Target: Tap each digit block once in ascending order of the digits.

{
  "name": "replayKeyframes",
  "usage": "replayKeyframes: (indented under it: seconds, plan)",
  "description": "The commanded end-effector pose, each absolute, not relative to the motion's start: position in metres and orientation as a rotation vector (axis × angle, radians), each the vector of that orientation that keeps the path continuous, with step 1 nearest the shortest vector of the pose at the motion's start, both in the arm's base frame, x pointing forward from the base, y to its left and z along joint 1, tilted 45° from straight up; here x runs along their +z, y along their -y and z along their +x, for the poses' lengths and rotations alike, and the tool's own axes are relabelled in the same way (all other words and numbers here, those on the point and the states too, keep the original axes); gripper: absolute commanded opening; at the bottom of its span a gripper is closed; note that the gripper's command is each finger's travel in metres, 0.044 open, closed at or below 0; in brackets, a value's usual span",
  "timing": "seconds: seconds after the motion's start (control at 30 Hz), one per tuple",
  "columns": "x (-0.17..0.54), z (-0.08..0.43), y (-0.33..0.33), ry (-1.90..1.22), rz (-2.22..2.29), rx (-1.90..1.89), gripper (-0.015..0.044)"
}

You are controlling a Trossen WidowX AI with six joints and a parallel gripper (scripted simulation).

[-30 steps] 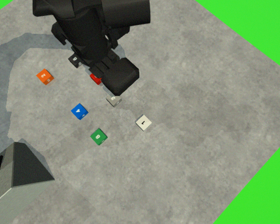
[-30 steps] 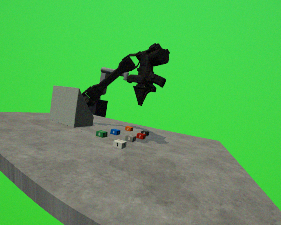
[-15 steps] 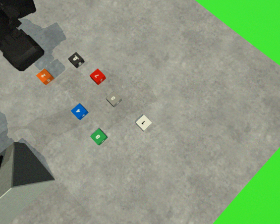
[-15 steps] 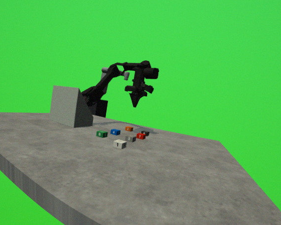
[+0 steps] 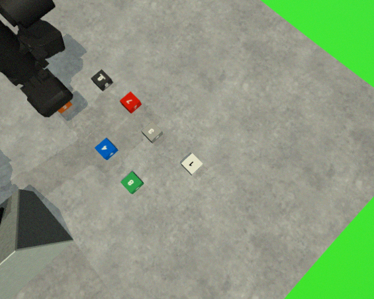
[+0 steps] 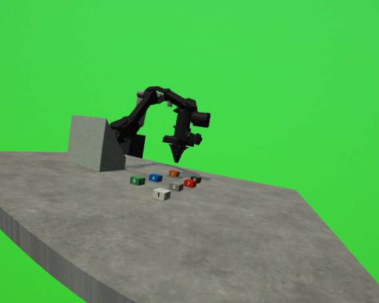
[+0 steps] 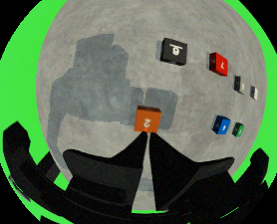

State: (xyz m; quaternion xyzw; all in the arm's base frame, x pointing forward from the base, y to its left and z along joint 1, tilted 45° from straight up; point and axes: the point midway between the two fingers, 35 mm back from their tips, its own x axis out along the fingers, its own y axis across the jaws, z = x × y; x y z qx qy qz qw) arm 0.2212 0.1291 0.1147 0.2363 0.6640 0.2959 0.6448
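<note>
Grey mottled tabletop (image 5: 252,198) (image 6: 188,241) (image 7: 138,21), flat green beyond its edges. Main risk now is the orange block (image 5: 65,106) (image 6: 174,173) (image 7: 147,119), digit 2: tips are above it, with a gap visible in the exterior view. In the wrist view they line up near its edge, so an off-centre descent could catch the rim and shove or tip it. Coming down too far would press it; any sideways travel before lifting clear would drag it. Next in order after that should be the grey block (image 5: 151,131) (image 6: 176,186) (image 7: 239,84), 3, with the red block (image 5: 130,102) (image 6: 190,183) (image 7: 218,64), 7, near the way over; a low traverse could clip it. Then the blue block (image 5: 106,149) (image 6: 155,177) (image 7: 221,125), 4. Black block (image 5: 101,79) (image 6: 196,179) (image 7: 173,51) carries a barred digit, 6 or 9, can't be sure which; misread it and it gets tapped out of turn. Green block (image 5: 132,182) (image 6: 137,180) (image 7: 238,129) is 8; white block (image 5: 191,163) (image 6: 161,194) (image 7: 254,93) is 1, farthest out. Gripper (image 5: 48,97) (image 6: 176,161) (image 7: 147,135): fingers essentially together, nothing held, touching nothing that I can see.
</note>
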Motion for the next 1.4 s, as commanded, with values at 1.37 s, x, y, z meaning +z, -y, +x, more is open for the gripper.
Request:
replayKeyframes:
  seconds: [1.37]
  plan:
    - [0.159,0.224,-0.087,-1.504,0.545,0.674,0.002]
